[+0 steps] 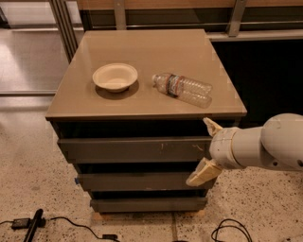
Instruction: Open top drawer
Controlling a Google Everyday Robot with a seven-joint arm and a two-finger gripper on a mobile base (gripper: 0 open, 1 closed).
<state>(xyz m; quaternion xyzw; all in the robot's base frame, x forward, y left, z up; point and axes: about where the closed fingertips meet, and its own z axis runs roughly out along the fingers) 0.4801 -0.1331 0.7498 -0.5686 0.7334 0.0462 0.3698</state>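
Nearest, on the speckled floor (28, 189), black cables (229, 229) lie at the lower right and another runs along the lower left; above them stands the cabinet's lowest drawer front (147, 204), then the middle drawer front (137, 181), both plain grey. The top drawer (132, 149) sits just under the surface (142, 47), a dark gap above it, with small pale scratch marks (163, 145) right of its centre. The pincer (208, 150) is at this drawer's right end, on a thick white arm (265, 147) reaching in from the right; it is released, grasping nothing, its cream fingers (202, 173) spread wide, one above the drawer front and one below; whether either tip touches the front is hard to tell. On the tan surface, a pale bowl (115, 77) stands upright at the left; a clear plastic bottle (183, 88) lies on its side to the right, apart from the bowl. Farthest, metal rails (118, 12) stand behind the cabinet.
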